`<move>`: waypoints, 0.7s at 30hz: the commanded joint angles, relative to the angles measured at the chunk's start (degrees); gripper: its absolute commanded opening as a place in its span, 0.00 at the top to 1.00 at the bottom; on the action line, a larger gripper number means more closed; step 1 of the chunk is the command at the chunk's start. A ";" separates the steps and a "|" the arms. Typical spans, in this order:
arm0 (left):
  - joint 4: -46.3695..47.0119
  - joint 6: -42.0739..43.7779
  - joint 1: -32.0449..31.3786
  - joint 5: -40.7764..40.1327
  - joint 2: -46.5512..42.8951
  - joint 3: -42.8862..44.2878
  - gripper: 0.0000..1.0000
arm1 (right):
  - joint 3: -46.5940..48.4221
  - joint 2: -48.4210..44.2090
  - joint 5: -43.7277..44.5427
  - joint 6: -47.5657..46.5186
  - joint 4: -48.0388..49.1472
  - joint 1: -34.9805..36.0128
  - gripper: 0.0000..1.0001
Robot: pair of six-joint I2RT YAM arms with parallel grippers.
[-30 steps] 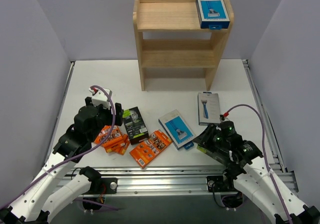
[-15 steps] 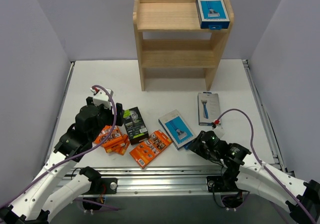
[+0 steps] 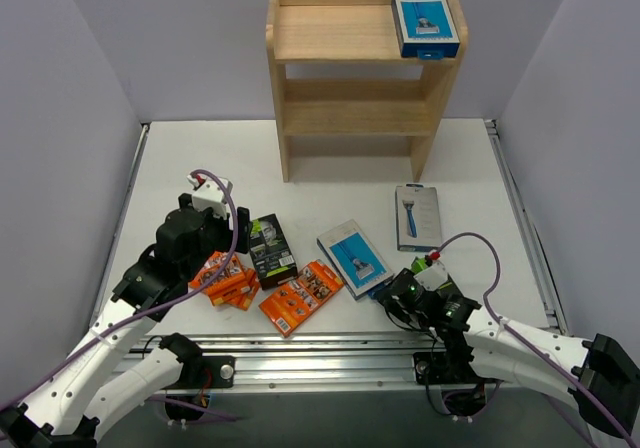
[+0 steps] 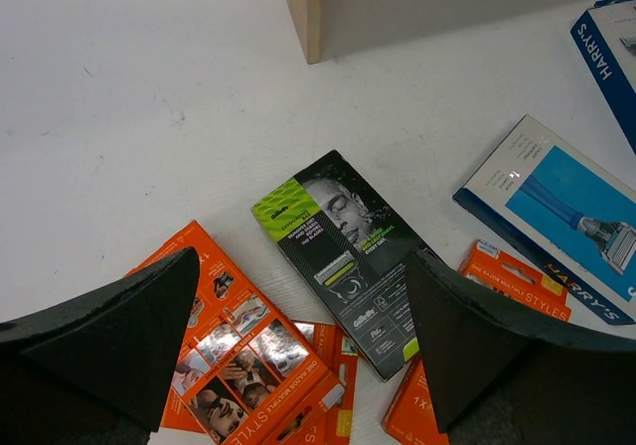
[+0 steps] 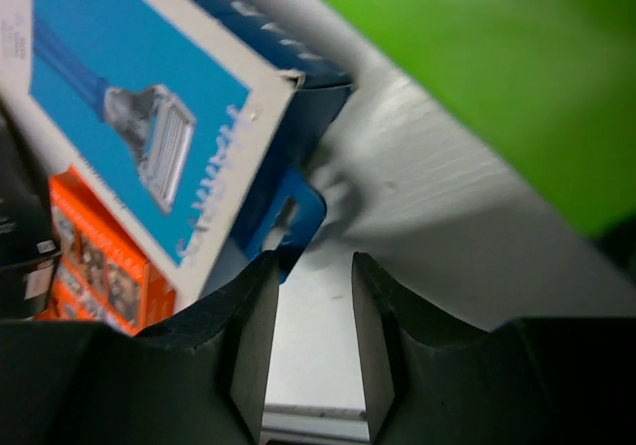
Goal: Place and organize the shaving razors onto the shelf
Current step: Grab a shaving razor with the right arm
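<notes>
Only overhead, blue box (top tier)

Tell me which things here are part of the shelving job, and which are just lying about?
Part of the job:
- shelf
- blue box on its top tier
- blue box on the table
- grey pack with a blue razor
- black-green box
- orange packs

Just there:
- table
- metal rail
- walls

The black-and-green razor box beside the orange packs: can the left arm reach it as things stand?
Probably yes: the left claw hangs open over the flat black-and-lime-green cardboard box, and nothing lies on top of it.
</notes>
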 commanded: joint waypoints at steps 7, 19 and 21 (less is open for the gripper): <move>1.70 -0.23 -0.58 1.23 0.29 0.64 0.06 | -4.71 3.48 5.41 5.95 6.37 0.09 0.69; 1.79 -0.23 -0.76 1.49 0.46 0.55 0.06 | -7.60 5.94 7.61 7.88 14.80 0.09 0.86; 1.79 -0.23 -0.84 1.58 0.64 0.55 0.06 | -8.22 5.94 7.87 8.23 17.61 0.09 1.00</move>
